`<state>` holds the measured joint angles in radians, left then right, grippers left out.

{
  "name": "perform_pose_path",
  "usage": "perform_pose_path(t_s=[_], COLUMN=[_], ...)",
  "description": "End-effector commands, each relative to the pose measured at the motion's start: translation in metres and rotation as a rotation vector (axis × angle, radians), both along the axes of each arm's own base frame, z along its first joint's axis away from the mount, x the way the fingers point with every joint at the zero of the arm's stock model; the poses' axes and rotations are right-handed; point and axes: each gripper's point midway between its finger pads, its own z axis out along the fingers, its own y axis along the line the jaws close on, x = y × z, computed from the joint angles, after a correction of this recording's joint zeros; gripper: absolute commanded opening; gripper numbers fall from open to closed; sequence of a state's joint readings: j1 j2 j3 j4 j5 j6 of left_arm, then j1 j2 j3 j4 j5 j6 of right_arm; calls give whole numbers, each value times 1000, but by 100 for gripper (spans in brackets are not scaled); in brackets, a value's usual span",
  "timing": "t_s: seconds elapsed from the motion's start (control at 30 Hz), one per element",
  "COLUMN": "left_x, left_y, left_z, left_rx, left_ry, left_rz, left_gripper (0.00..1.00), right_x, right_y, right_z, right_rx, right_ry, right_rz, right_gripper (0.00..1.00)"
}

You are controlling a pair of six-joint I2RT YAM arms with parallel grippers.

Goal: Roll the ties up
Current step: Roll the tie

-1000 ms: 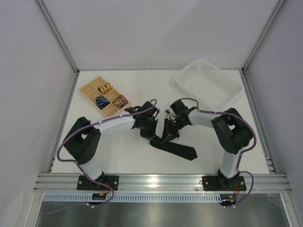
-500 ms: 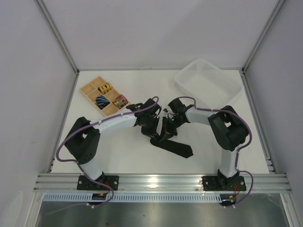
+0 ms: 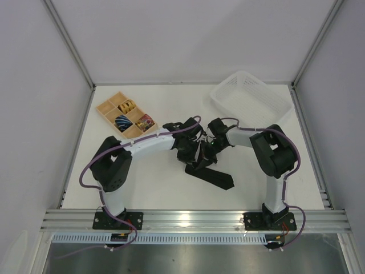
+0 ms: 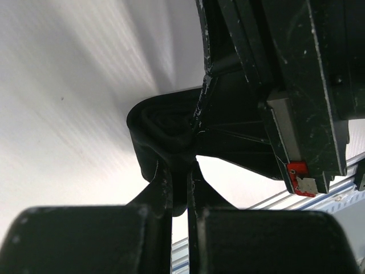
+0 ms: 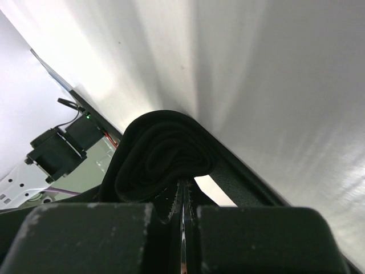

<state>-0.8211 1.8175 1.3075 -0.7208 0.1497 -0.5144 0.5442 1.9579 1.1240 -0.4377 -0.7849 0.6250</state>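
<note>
Both arms meet over the middle of the white tabletop [image 3: 159, 97], heads almost touching. The black tie [image 3: 215, 177] lies between them. Its wide pointed end trails flat toward the near edge, to the right of centre. Its other end is gathered up where the two grippers come together.

The left gripper [image 3: 191, 154] is closed down to a thin slit with a fold of the tie pinched in it. From its wrist camera, the fabric rises from the fingers [image 4: 162, 188] into a small loose coil [image 4: 164, 127] that rests against the other arm's dark body.

The right gripper [image 3: 208, 150] is clamped just as narrow on the tie. In its own view, the same coil bulges just above the fingertips, and a flat band of fabric runs off to the right along the tabletop.

Well off to the back left sits a wooden tray [image 3: 108, 107] with three coloured rolls [image 3: 126, 106] in its compartments. A white basket [image 3: 268, 114] stands at the back right, apart from everything.
</note>
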Motion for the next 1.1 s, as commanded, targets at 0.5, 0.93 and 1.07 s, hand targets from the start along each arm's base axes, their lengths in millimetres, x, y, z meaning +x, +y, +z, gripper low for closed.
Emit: perform_pose_path(t_s=[0.5,0.93,1.07], left_x=[-32,-48,-49], left_y=[-103,-121,-121], left_z=[18,-3,-8], left_rx=[-244,-311,-308], left_ry=[64,106,106], left_rz=[-197,-233,-236], left_gripper=[0,39,44], right_x=[19,20,21], right_y=[1,-14,-19], right_z=[7,2,2], right_rx=[126,102,76], right_ry=[-75,-59,-68], right_rz=[-5,-29,-33], right_gripper=[0,0,0])
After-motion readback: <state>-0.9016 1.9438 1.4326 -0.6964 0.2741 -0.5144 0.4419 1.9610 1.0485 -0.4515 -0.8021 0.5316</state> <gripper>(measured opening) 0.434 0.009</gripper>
